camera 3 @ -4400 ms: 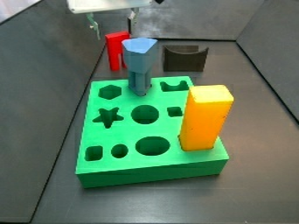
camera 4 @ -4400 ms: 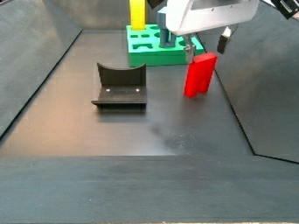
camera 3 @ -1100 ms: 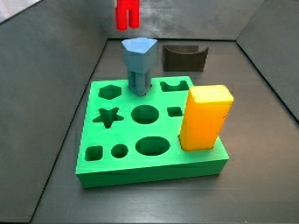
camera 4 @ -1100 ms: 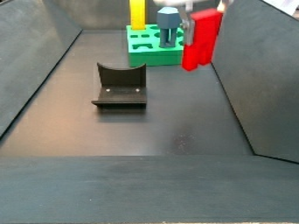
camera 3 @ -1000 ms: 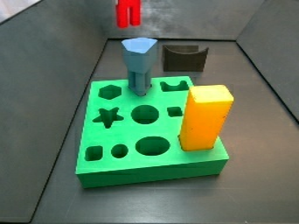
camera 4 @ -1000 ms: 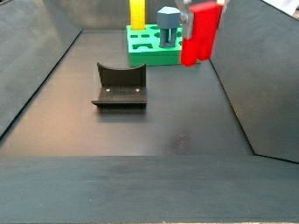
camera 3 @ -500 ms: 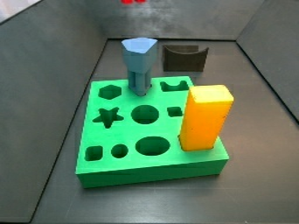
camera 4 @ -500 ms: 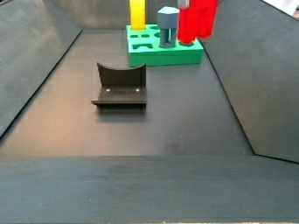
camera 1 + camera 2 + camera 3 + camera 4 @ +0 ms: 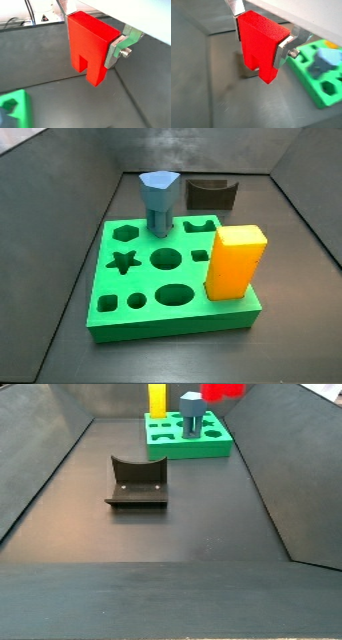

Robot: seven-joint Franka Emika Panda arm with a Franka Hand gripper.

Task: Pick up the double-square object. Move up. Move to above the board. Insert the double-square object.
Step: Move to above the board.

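The double-square object (image 9: 89, 37) is a bright red block with a groove at its lower end. It hangs in the air, clamped between the flat silver fingers (image 9: 122, 46) of my gripper (image 9: 91, 50). Both wrist views show this; in the other one the gripper (image 9: 260, 50) is shut on the red block (image 9: 258, 37). In a side view only the block's lower end (image 9: 222, 389) shows at the upper edge, high beside the green board (image 9: 214, 446). The board (image 9: 114, 293) has star, hexagon, circle and square holes. The gripper is out of frame in both side views.
A blue-grey hexagonal peg (image 9: 158, 200) and a tall orange-yellow block (image 9: 235, 260) stand in the board; they also show as peg (image 9: 194, 411) and yellow block (image 9: 156, 398). The dark fixture (image 9: 136, 481) (image 9: 210, 194) stands on the floor beside the board. Grey walls enclose the floor.
The gripper has risen with the red block: it left one side view through the top, and in the other only its lower end remains. It has also shifted toward the board.
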